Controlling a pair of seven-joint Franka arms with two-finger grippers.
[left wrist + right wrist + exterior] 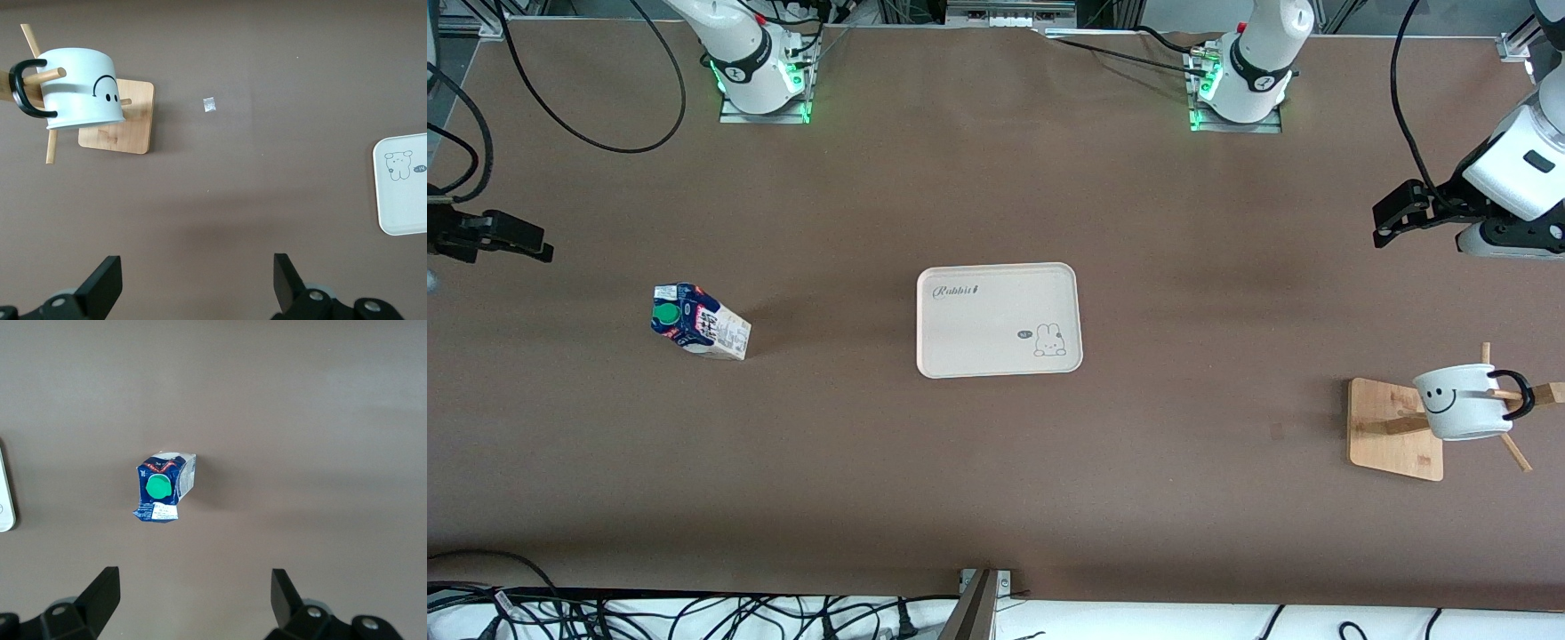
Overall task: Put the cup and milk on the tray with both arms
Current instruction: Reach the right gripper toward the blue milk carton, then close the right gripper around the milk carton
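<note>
You are looking at a task not yet begun: the tray [999, 320] is lying bare mid-surface. The milk [698, 324] is standing well apart from it toward the right arm's end, and the cup [1464, 402] is hanging by its handle on a wooden mug rack [1392, 428] toward the left arm's end. The left hand [197, 279] and the right hand [193, 597] are both hovering over the brown surface [996, 480], fingers spread wide, gripping nothing. Cables [694, 613] are trailing along the surface's edges.

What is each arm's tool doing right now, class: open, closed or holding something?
Left tool: open, empty, up over bare table near the cup on its wooden rack.
Right tool: open, empty, above the table near the milk.
</note>
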